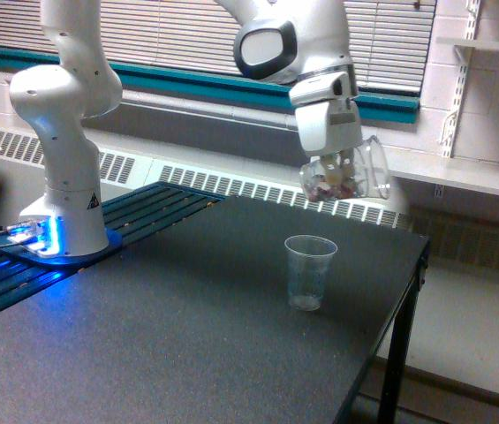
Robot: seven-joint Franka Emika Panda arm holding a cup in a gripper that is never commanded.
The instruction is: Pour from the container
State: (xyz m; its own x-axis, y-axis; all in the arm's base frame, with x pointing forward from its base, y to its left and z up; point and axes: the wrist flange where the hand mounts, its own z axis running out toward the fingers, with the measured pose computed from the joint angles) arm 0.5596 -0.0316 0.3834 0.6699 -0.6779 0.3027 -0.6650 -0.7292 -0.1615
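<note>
The claw [337, 168] grips the jar [344, 179], held in the air and tilted, reddish and tan bits gathered at its lower end. The jar hangs above and slightly behind the cup [309, 272], well apart from it. The cup stands upright on the dark tabletop [161, 336].

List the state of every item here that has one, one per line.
container: held in the air, tilted, reddish and tan bits inside, nothing spilling out
end effector: shut on the container
plastic cup: upright on the table, looks empty
robot base light: glowing blue
</note>
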